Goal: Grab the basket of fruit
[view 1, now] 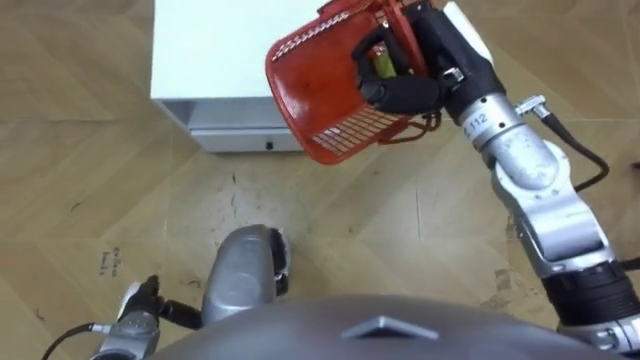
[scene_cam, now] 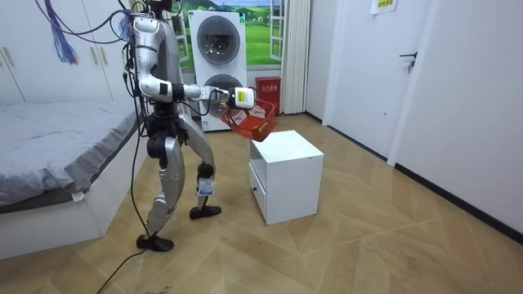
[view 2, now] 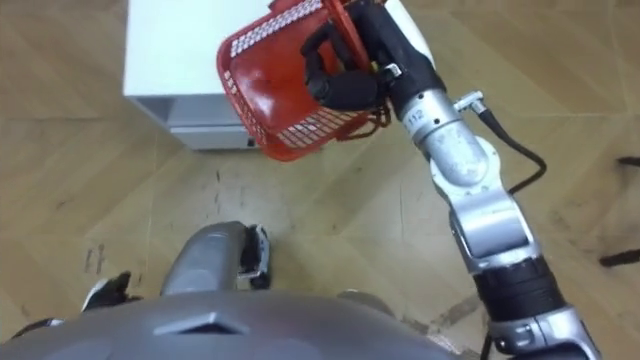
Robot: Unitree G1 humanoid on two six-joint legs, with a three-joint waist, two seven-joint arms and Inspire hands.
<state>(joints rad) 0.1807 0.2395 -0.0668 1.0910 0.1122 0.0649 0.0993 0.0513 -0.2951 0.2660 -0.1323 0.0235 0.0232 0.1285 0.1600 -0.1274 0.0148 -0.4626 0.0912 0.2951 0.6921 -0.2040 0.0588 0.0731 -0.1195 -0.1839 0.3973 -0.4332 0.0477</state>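
Note:
The red mesh fruit basket [view 1: 310, 85] hangs tilted in the air over the front right corner of the white cabinet [view 1: 210, 50]. My right hand [view 1: 405, 90] is shut on its handle and rim, arm stretched forward. Something yellow-green [view 1: 383, 62] lies inside by the fingers. In the room view I stand on the wooden floor beside the cabinet [scene_cam: 286, 155], holding the basket [scene_cam: 249, 122] out above it at waist height. My left hand [view 1: 140, 312] hangs low at the lower left, away from the basket.
The cabinet has a drawer front [view 1: 245, 140] facing me. A bed [scene_cam: 49, 139] stands on the room view's left, behind me. Stacked washing machines [scene_cam: 216, 49] and a red box [scene_cam: 268, 88] are at the back wall. Open floor [scene_cam: 392, 237] lies to the room view's right.

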